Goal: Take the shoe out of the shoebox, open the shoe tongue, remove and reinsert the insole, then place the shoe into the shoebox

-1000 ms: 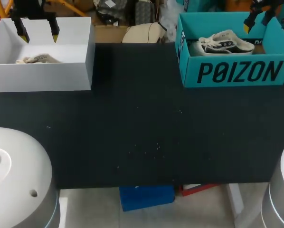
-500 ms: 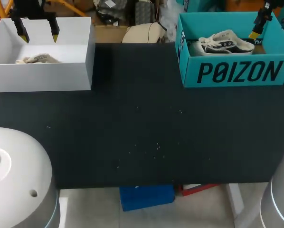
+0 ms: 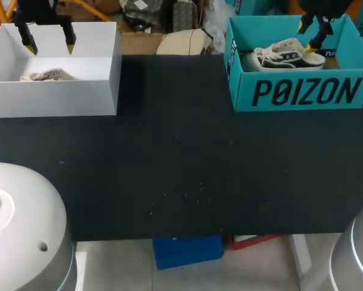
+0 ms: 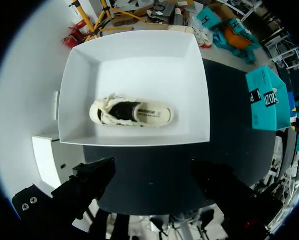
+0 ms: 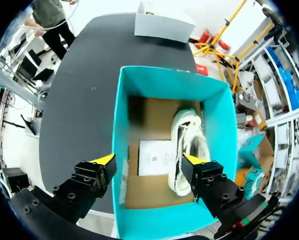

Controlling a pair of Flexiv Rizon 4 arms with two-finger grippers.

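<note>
Two boxes sit on the black worktop [image 3: 181, 163], one at each far corner, well apart. The teal shoebox [image 3: 303, 91] is at far right, lid off, with a white-and-dark sneaker [image 3: 284, 56] lying inside on the box floor, laces up.

Right claw [image 3: 306, 36] hangs over the teal shoebox, above the sneaker's heel end, not touching it. Fingers are spread and nothing is between them. From the right wrist, the right claw [image 5: 148, 160] looks straight down into the teal shoebox [image 5: 118, 125]. The sneaker [image 5: 189, 145] lies lengthwise along one long wall, just ahead of one yellow tip. A white paper sheet [image 5: 157, 157] lies on the brown cardboard floor between the two fingers. Worktop [image 5: 84, 85] shows beside the box.

The white box [image 3: 54, 94] is at far left, also open, with a pale cream shoe [image 3: 47, 76] inside. Left claw [image 3: 49, 43] hovers over its back part, fingers apart, empty.

From the left wrist, the left claw [image 4: 152, 172] is well above the white box [image 4: 134, 50]. Yellow tips are not visible here, only dark fingers set wide. The cream shoe [image 4: 132, 112] lies near the middle of the box floor, pale insole showing, clear of the walls.
</note>
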